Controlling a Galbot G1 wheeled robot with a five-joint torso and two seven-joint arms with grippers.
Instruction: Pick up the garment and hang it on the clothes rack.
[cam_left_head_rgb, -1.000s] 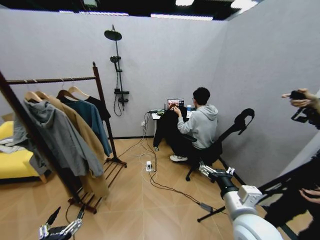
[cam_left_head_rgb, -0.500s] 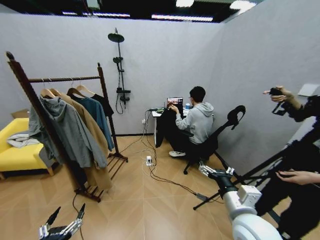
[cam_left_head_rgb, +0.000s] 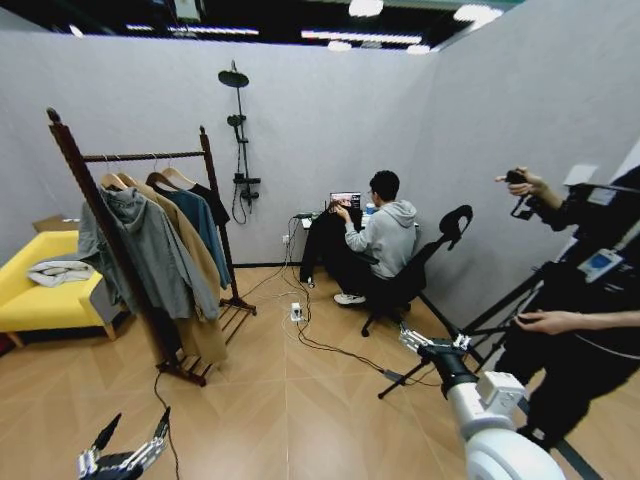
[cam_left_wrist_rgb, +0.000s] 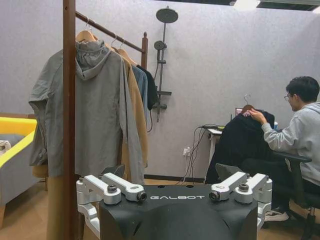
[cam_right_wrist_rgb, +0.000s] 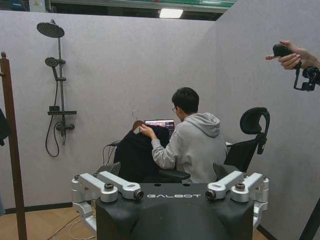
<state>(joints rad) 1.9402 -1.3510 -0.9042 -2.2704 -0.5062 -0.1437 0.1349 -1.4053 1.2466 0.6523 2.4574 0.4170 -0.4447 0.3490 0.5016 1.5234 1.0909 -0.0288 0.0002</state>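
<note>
The clothes rack (cam_left_head_rgb: 140, 156), dark reddish-brown wood with knob-topped posts, stands at the left of the room, well ahead of me. At its far end hangs the garment (cam_left_head_rgb: 208, 204), a thin black top on a light wooden hanger (cam_left_head_rgb: 178, 177), beside a teal shirt. In the left wrist view the garment (cam_left_wrist_rgb: 152, 89) shows behind the other clothes on the rack (cam_left_wrist_rgb: 69, 100). My left gripper (cam_left_head_rgb: 126, 448) is low at the left, open and holding nothing. My right gripper (cam_left_head_rgb: 433, 344) reaches forward at the right, open and holding nothing. Both are far from the rack.
A grey hoodie (cam_left_head_rgb: 150, 250), a tan coat (cam_left_head_rgb: 195, 265) and the teal shirt (cam_left_head_rgb: 200, 225) fill the rail. A seated person at a desk holds another black garment (cam_left_head_rgb: 322, 245) on a hanger. A yellow sofa (cam_left_head_rgb: 35, 300) stands left; cables (cam_left_head_rgb: 310, 345) cross the floor; people with a tripod (cam_left_head_rgb: 470, 335) stand right.
The whole head view has shifted, so the camera moved: the rack now shows in full and farther off, and the seated person sits farther left. Both grippers keep their places and stay open.
</note>
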